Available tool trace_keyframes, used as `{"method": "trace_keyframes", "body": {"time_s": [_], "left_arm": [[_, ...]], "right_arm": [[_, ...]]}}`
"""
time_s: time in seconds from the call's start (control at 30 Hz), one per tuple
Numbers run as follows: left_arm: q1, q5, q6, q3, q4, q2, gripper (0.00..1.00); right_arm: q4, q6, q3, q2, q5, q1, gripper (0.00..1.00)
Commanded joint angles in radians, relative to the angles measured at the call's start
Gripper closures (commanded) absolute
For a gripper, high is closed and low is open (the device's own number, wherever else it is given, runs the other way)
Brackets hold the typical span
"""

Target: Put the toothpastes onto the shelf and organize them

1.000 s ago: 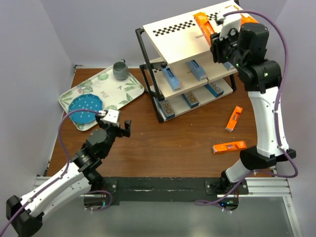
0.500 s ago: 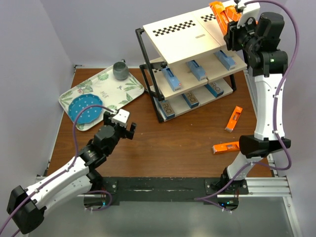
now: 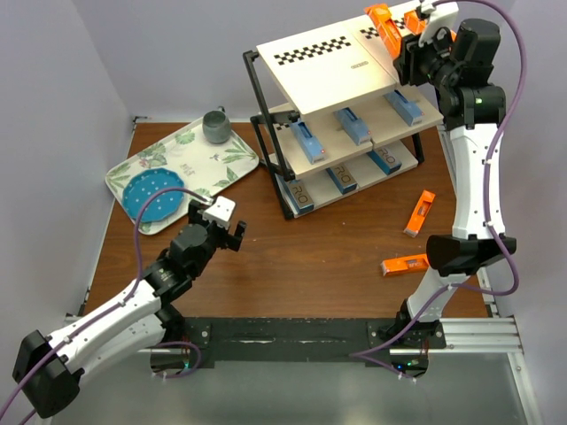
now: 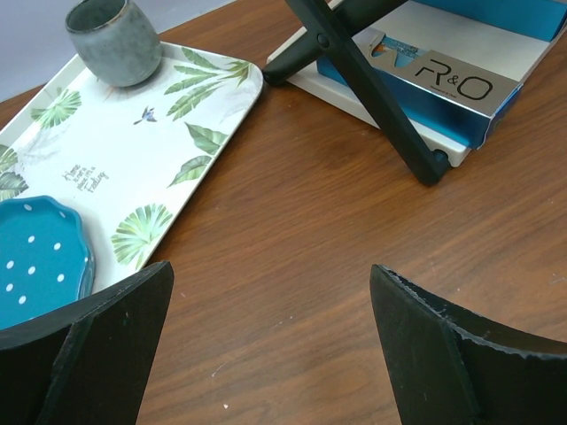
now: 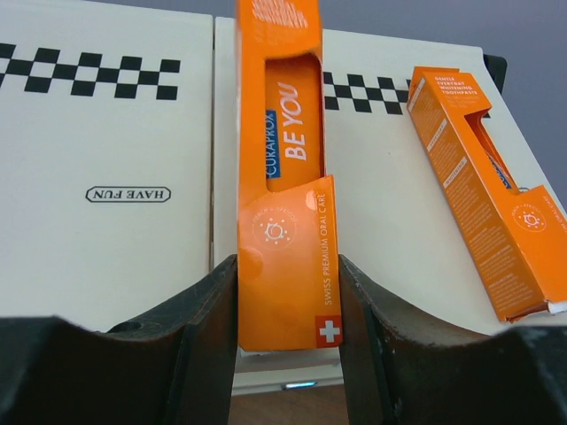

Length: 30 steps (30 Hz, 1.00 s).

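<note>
On the shelf [image 3: 319,75], an orange toothpaste carton [image 5: 285,204] lies lengthwise up the slanted top board [image 5: 106,133], its lower end between the jaws of my right gripper [image 5: 288,283], which is shut on it. From above, that carton [image 3: 383,19] is on the board's right half, just right of the seam. A second orange carton [image 5: 483,195] lies to its right on the same board. Blue cartons [image 3: 352,125] sit on the middle tier and silver-blue ones [image 3: 341,180] on the bottom. Two more orange cartons [image 3: 419,213] [image 3: 410,263] lie on the table. My left gripper [image 3: 232,235] is open and holds nothing.
A leaf-patterned tray [image 3: 190,164] at the left holds a grey cup [image 3: 215,125] and a blue dotted plate [image 3: 152,196]. In the left wrist view the shelf's black frame leg [image 4: 372,88] and an R&O carton [image 4: 452,80] are ahead, with brown tabletop [image 4: 283,230] below the fingers.
My right arm has shifted the orange carton a little to the right and farther back on the top board. My left arm has moved a little to the right, still open.
</note>
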Motion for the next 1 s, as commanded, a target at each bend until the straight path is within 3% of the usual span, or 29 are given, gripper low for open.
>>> {"method": "trace_keyframes", "body": {"time_s": [0.0, 0.23, 0.63, 0.97], "left_arm": [[0.005, 0.017, 0.016, 0.038, 0.039, 0.002, 0.02], [0.005, 0.020, 0.019, 0.038, 0.038, 0.005, 0.02], [0.005, 0.035, 0.019, 0.040, 0.038, 0.013, 0.03], [0.005, 0.038, 0.021, 0.040, 0.036, 0.019, 0.03]], "right_arm": [[0.087, 0.022, 0.017, -0.018, -0.027, -0.012, 0.52], [0.113, 0.046, -0.044, -0.043, -0.040, -0.032, 0.50], [0.170, 0.081, -0.129, -0.067, -0.242, -0.095, 0.61], [0.196, 0.098, -0.129, -0.057, -0.290, -0.104, 0.64]]}}
